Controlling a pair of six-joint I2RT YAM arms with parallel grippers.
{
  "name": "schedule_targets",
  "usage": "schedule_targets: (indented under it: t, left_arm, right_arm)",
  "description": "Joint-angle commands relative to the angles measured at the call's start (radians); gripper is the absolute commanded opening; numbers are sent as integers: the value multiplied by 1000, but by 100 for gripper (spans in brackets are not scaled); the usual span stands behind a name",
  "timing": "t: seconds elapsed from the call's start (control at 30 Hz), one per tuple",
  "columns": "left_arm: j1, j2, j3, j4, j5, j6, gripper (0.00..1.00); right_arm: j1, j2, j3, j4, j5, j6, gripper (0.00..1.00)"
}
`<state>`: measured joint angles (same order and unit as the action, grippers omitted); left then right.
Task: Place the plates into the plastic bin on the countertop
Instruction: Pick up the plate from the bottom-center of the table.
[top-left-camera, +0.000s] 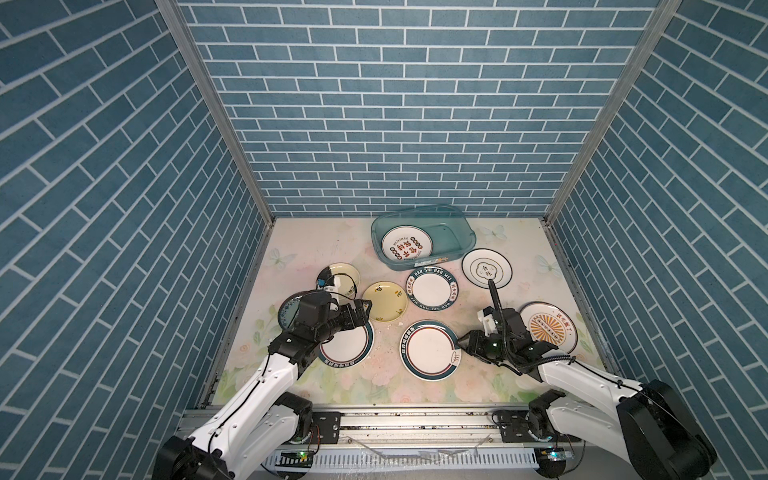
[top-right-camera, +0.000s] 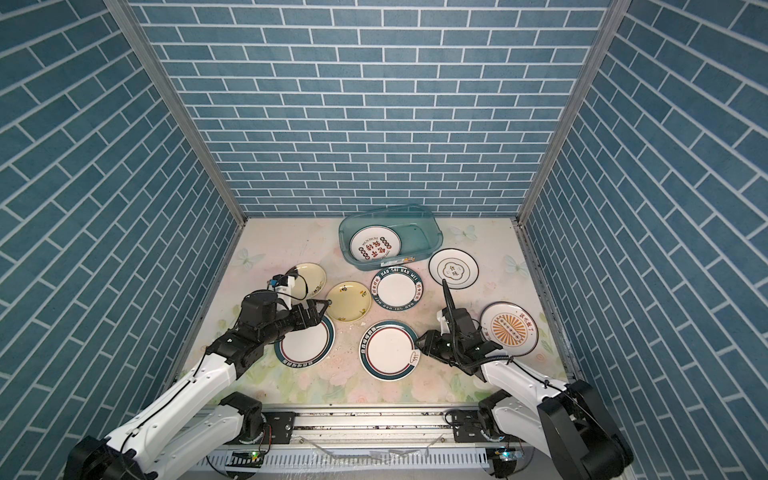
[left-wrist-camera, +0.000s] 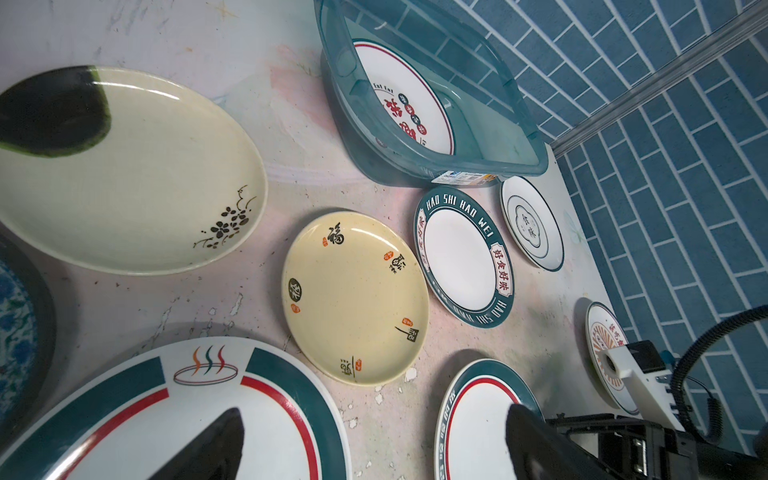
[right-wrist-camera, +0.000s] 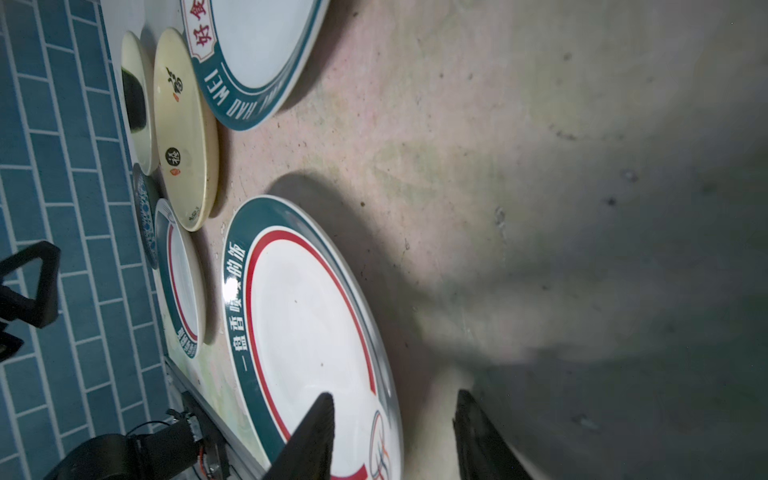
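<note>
Right pincer (top-left-camera: 462, 343) half-narrowed astride the right rim of the near-centre green-rimmed plate (top-left-camera: 430, 349), which lies flat on the tabletop (top-left-camera: 386, 345); not clamped. Risk: shallow bite slips and the plate skids or drops short of the far plastic bin (top-left-camera: 449, 241). Left pincer (top-left-camera: 365, 312) wide, empty.

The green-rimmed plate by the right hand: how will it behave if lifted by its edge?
The green-rimmed plate keeps a crisp, even rim, so it is probably stiff. Glare on its glossy face suggests it may slip in the right hand. Gripped at one edge, so wide a plate will likely tilt.
</note>
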<state>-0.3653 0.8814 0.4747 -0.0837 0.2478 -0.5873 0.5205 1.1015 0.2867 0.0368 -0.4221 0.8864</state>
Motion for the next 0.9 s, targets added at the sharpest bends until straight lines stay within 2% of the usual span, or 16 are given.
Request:
schedule_targets:
  t: [0.0,0.1,0.23,0.37,0.47,0.87]
  left_arm:
    - [-2,2,-23,52,29,-35,100]
    - [-2,-1,-33,61,32,-46,100]
    - [-2,9,-37,70,27,-48,100]
    - [-2,32,-29,78,37,-46,100]
    - [-3,41,-24,82,45,-47,99]
    - [-3,51,-39,124,67,-84,100]
  right_arm:
    - [17,49,-21,87,-3,29,39]
    - [28,92,-28,127,-3,37,24]
    - [41,135,-40,182,3,55,20]
    - [50,143,-44,199,20,69,7]
    - [50,121,-44,185,38,74,0]
    - [51,-106,22,-75,132,49,0]
